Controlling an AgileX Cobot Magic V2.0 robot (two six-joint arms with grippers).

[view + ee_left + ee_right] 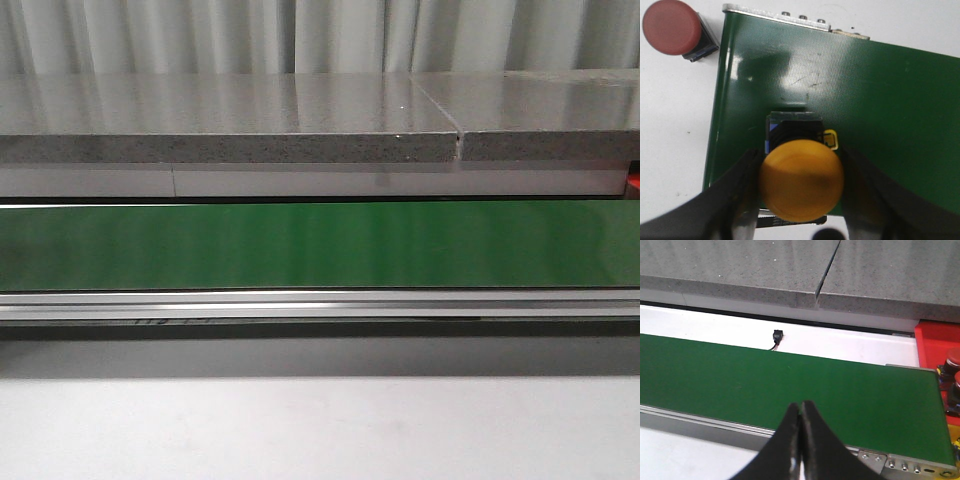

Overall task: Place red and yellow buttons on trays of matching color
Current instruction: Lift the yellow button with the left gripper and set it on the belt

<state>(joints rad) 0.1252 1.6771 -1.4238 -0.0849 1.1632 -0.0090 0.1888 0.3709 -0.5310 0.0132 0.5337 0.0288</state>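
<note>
Left gripper [801,200] was clamped on the yellow button [801,180] over the green belt [880,100]; red button [671,26] at ten o'clock. Right gripper [801,440] idle, jaws together.

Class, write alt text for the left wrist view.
A yellow button sits between the left gripper jaws, over the end of a green conveyor belt. A red button rests on the white surface beside the belt.

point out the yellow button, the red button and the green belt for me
yellow button [801,180], left wrist view, middle of its domed cap
red button [671,26], left wrist view, middle of its cap
green belt [875,100], left wrist view, bare stretch of its surface beyond the yellow button
</note>
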